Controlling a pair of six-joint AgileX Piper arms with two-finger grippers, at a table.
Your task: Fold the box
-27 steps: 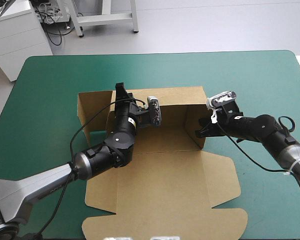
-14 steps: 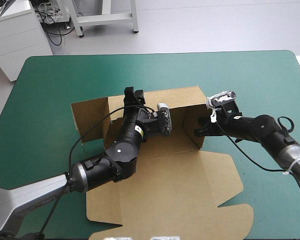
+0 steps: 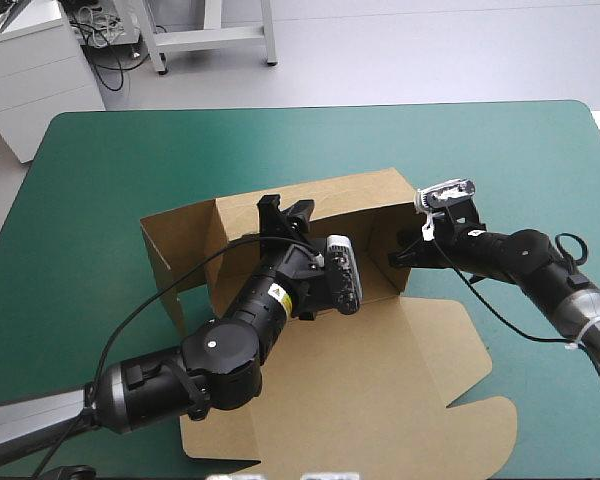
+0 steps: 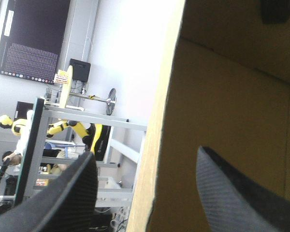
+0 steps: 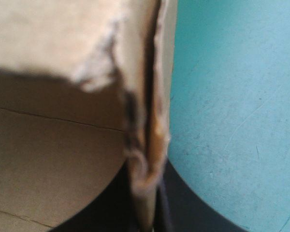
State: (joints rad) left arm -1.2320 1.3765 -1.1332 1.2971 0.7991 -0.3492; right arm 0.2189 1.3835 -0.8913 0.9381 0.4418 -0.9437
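Observation:
The brown box (image 3: 360,400) lies mid-table with its lid flat toward the near edge and its back wall (image 3: 350,195) and side walls raised. My left gripper (image 3: 285,208) is open over the back wall's top edge, one finger on each side. In the left wrist view the box (image 4: 232,121) wall's edge runs between the spread fingers of the left gripper (image 4: 146,159). My right gripper (image 3: 405,258) is shut on the box's right wall. The right wrist view shows the right gripper (image 5: 147,212) pinching the frayed edge of the box (image 5: 53,145).
The teal-green cover (image 3: 100,180) shows at the far, left and right sides of the box. The flat lid's front corner reaches close to the table's near edge. Beside the pinched wall lies bare teal-green cover (image 5: 232,96).
My left gripper has opened and moved right along the back wall. The left side flap has swung outward, and the lid has slid slightly right. The right gripper kept its hold.

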